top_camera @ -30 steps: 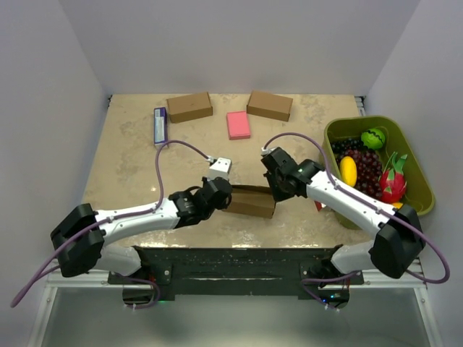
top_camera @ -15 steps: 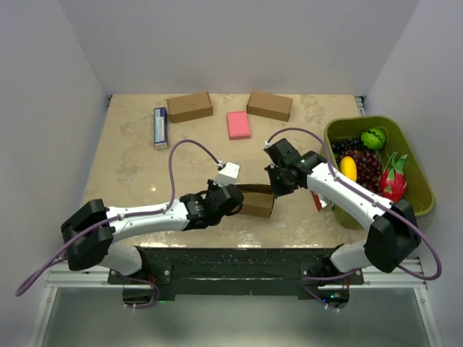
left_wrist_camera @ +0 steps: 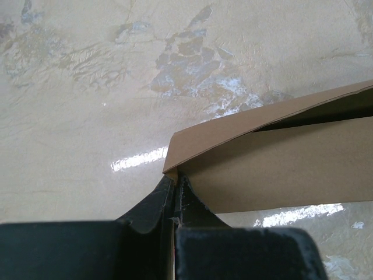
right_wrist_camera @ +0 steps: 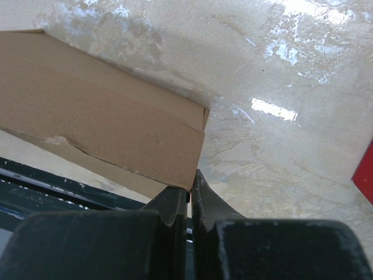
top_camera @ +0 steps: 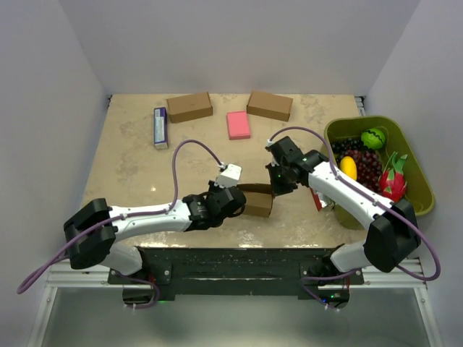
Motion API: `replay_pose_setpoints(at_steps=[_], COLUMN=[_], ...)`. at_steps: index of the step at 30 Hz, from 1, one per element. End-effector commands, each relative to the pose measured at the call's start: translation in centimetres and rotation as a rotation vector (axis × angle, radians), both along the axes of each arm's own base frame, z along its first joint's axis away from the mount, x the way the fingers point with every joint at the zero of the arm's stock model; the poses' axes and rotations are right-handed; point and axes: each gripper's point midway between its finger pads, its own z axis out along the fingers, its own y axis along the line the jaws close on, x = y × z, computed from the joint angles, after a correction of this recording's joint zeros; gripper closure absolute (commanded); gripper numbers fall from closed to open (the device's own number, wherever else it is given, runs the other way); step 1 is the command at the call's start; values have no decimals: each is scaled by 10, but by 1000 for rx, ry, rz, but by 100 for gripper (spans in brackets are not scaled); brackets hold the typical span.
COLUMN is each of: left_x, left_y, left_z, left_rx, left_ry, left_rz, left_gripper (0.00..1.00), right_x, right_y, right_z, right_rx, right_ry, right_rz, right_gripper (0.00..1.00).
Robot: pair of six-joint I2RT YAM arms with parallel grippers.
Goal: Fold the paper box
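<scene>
Both tools were clamped shut on the brown cardboard paper box (top_camera: 257, 203). The left tool (top_camera: 239, 202) pinched a thin panel at the box's left corner. The right tool (top_camera: 273, 189) appeared to nip its far right corner, as far as the wrist views showed. The box lay part-formed between the two arms, near the front edge of the beige marbled tabletop (top_camera: 130, 166). One long flap stood ajar over a dark gap.

Compared with a second earlier, both tools had turned a little but had hardly shifted from their places. From above, the box looked shorter than before. This suggested the box was being tipped or pressed into shape, not let go, so the folding was under way but not finished.

Well apart at the far edge lay two ready-made brown boxes (top_camera: 189, 107) (top_camera: 269, 105), with a pink rectangular pad (top_camera: 238, 124) between them. A small blue-and-white carton (top_camera: 160, 126) lay to the left. A green tub (top_camera: 359, 121) of toy fruit stood at the right.
</scene>
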Motion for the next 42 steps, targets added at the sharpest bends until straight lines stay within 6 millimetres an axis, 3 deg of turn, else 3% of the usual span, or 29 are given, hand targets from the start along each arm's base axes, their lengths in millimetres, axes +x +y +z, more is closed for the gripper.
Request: replay_pose_setpoints(at_steps=[1, 15, 28, 37, 42], left_x=[-47, -46, -46, -44, -45], left_y=[-2, 4, 5, -6, -11], left_z=[-59, -68, -74, -68, -71], left_rx=[94, 135, 152, 138, 138], left_ry=[243, 247, 257, 261, 277], left_rz=[-138, -126, -124, -138, -149], left_gripper=[100, 100, 100, 100, 100], right_x=[-2, -2, 6, 2, -6], right_y=[55, 48, 26, 39, 34], right_z=[25, 26, 26, 31, 17], right_rx=[232, 249, 208, 308, 297], right_ry=[15, 78, 123, 126, 140], right_rz=[111, 162, 188, 165, 135], right_gripper=[100, 100, 100, 100, 100])
